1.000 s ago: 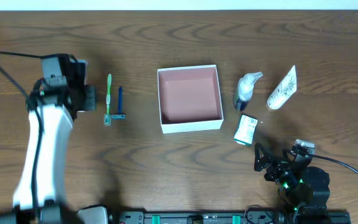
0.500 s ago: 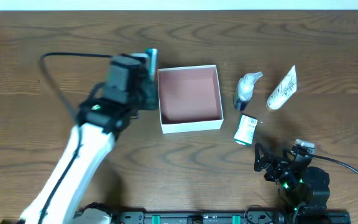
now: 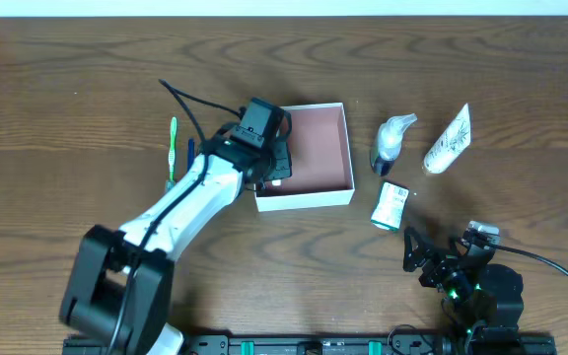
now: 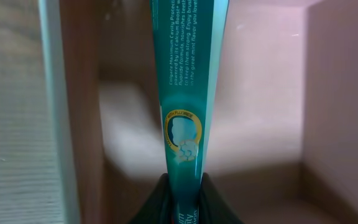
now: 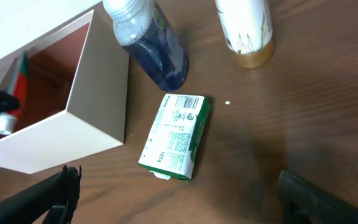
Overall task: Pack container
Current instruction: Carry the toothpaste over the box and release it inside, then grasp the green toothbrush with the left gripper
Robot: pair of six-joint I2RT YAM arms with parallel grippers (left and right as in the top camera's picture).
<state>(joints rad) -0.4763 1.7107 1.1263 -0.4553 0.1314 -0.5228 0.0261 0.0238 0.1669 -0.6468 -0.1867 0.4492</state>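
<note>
The container (image 3: 304, 200) is a square white-walled box with a pink-brown inside at the table's middle. My left gripper (image 3: 276, 163) reaches over its left wall and is shut on a teal toothpaste tube (image 4: 188, 93). The left wrist view shows the tube running up the picture from between the jaws (image 4: 184, 193). The right wrist view shows the tube (image 5: 11, 93) inside the container (image 5: 98, 93), with its white cap low. My right gripper (image 3: 424, 258) is open and empty at the front right, its fingers (image 5: 182, 190) wide apart above bare wood.
A green-and-white carton (image 3: 390, 205) lies right of the container, also in the right wrist view (image 5: 174, 137). A spray bottle (image 3: 390, 143) and a white tube (image 3: 448, 141) lie behind it. A green toothbrush (image 3: 173, 148) and a blue razor (image 3: 190, 150) lie left.
My left arm has swung from the far left to the container's left side, carrying the toothpaste tube into it. The right arm has not moved.
</note>
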